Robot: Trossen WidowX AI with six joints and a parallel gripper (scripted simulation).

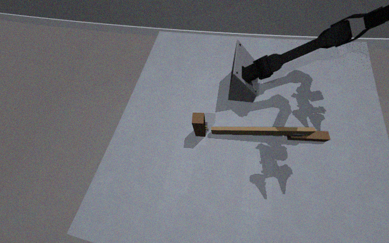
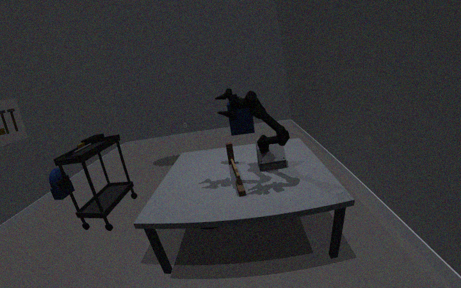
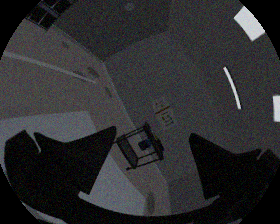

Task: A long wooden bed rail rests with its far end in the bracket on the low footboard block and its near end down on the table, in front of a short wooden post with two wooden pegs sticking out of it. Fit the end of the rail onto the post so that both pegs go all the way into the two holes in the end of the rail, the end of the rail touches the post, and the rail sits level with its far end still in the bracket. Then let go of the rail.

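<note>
Exterior view shows the rail [image 2: 237, 174] lying on the pale counter [image 2: 189, 193], its near end just short of the post [image 2: 229, 149]. Well above and on the near side of the post, the end effector [image 2: 225, 104] hangs wide open and holds nothing, with a blue box [image 2: 241, 121] behind it in the dim room.
</note>
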